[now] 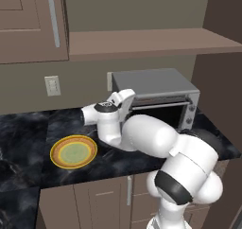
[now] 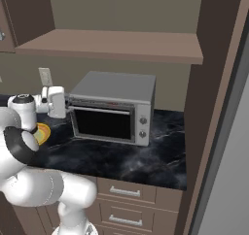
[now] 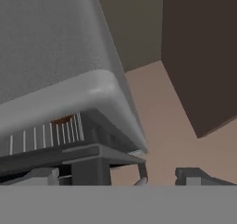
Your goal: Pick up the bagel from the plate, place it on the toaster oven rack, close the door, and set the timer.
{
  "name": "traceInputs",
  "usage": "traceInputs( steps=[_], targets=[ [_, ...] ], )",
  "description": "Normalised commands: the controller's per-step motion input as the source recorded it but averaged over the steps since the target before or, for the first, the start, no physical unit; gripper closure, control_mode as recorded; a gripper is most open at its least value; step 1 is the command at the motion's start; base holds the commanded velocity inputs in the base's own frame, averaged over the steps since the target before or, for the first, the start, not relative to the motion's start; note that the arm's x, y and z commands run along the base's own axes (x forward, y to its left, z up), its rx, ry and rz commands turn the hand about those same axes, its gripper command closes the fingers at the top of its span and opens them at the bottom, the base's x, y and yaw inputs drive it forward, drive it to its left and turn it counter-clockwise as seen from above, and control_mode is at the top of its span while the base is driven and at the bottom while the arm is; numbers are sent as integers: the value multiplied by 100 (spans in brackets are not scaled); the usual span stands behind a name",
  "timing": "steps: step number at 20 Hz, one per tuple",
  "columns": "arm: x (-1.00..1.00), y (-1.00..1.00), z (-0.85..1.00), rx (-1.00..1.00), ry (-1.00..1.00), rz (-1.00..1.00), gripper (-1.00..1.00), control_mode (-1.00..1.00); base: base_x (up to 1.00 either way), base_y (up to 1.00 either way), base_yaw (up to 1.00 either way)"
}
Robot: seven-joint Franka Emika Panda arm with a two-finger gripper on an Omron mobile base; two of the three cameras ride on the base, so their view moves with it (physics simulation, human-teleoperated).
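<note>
arm (image 1: 146, 136) folded low, reaching forward-left; wrist level, gripper (image 3: 122, 177) pointing right, jaws spread wide, nothing between them.

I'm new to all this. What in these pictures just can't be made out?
- Bagel: hand view, a brown sliver on the rack; the oven top hides the rest.
- Knobs: right base view, too small to read.
- Plate: right base view, mostly behind the arm.
- Door: how far shut is unclear; in the left base view the arm covers it.
</note>
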Motion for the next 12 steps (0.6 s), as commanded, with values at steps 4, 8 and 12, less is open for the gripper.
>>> traceInputs(
  steps=[4,8,12],
  targets=[
    [49,-8,9,0,0,0,-100,-100,0,0,0],
    [56,-8,3,0,0,0,-100,-100,0,0,0],
    [67,-3,0,0,0,1,-100,-100,0,0,0]
  ],
)
